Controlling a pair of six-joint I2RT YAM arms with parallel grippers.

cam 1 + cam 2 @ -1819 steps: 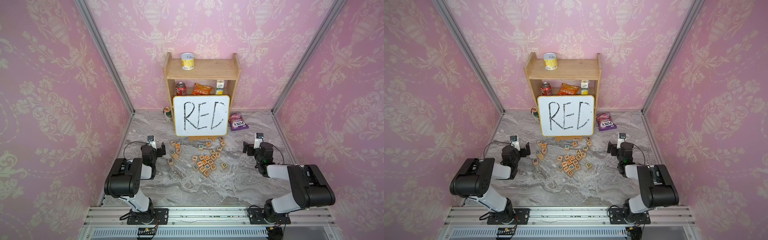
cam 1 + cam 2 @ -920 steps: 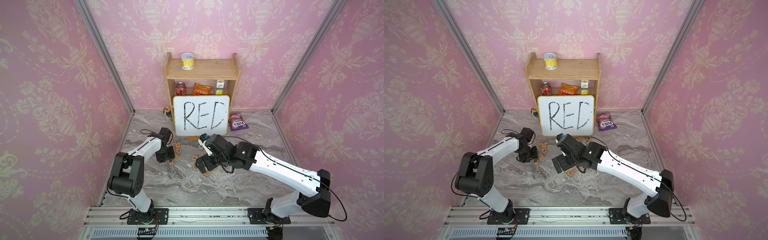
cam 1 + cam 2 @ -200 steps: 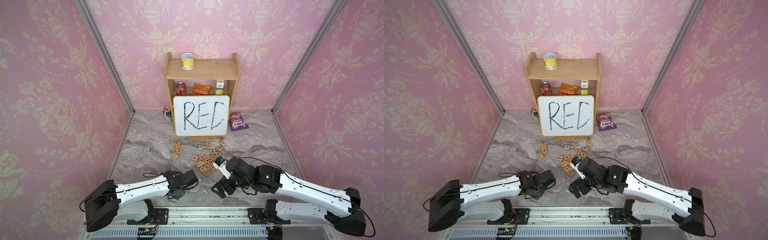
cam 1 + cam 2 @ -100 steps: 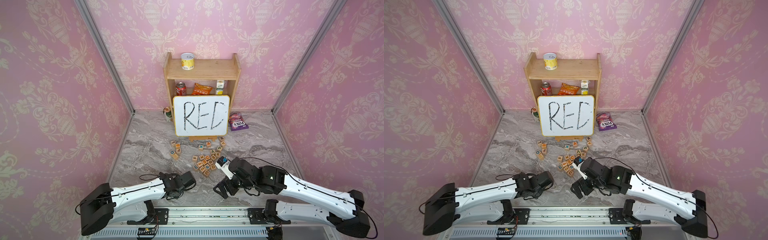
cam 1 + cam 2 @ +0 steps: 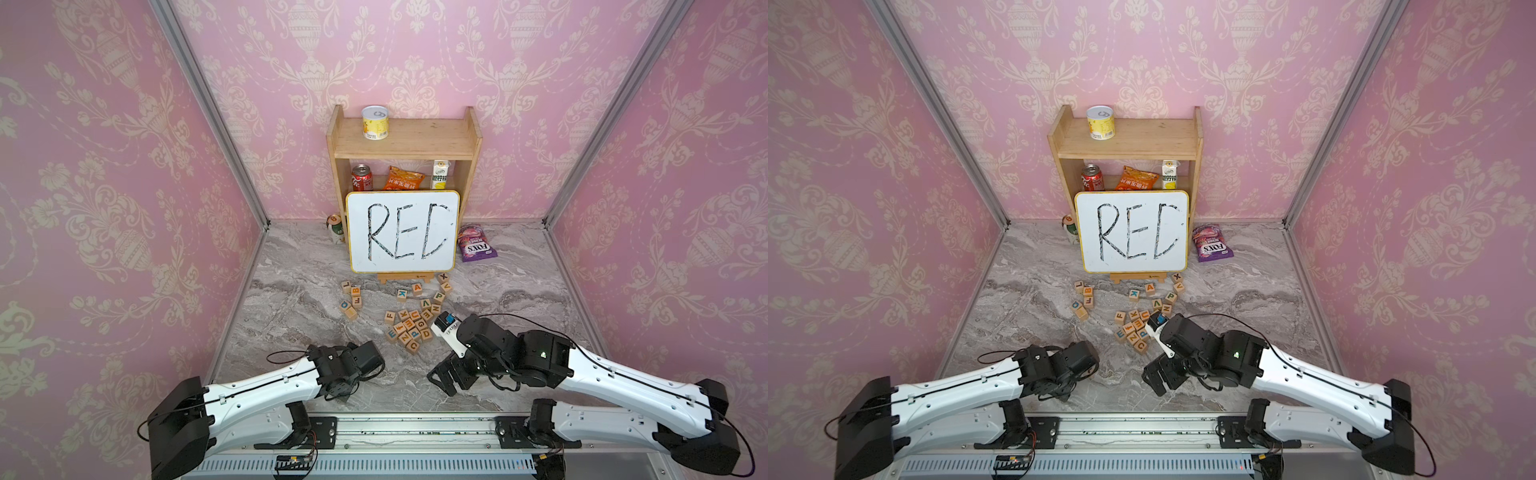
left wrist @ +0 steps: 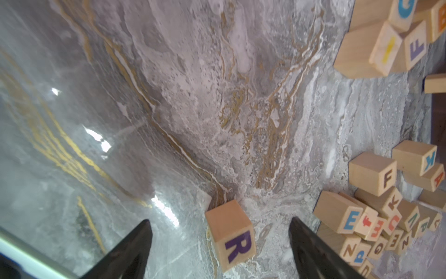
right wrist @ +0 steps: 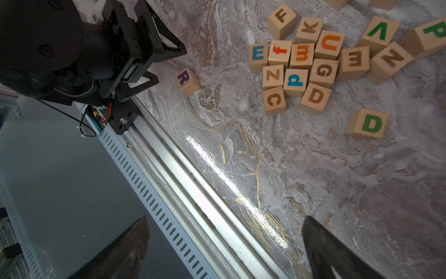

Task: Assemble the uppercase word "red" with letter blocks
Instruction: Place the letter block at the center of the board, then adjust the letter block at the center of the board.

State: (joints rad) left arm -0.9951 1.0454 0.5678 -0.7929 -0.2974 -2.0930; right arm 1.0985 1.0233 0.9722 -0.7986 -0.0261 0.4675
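Grey veined marble tabletop [image 5: 291, 299], glossy; your wooden shelf [image 5: 415, 143] at the back holds a yellow tin [image 5: 375, 122] on top, a red can [image 5: 362, 177], orange snack bag [image 5: 403, 178] and carton [image 5: 440, 174] below. Your left gripper [image 7: 166, 64] stands spread, the light-wood purple-R cube [image 6: 230, 235] free just off its tips; right gripper [image 7: 225, 218] gapes empty, green-D cube [image 7: 368, 123] beside the heap [image 7: 299, 60].

White arms [image 5: 257, 385], black joints [image 5: 178, 428]

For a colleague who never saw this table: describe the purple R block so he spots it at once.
Find the metal rail edging the marble table. Just beyond it, by the open left fingers, one block lies alone, away from the pile. Only it shows a purple R.
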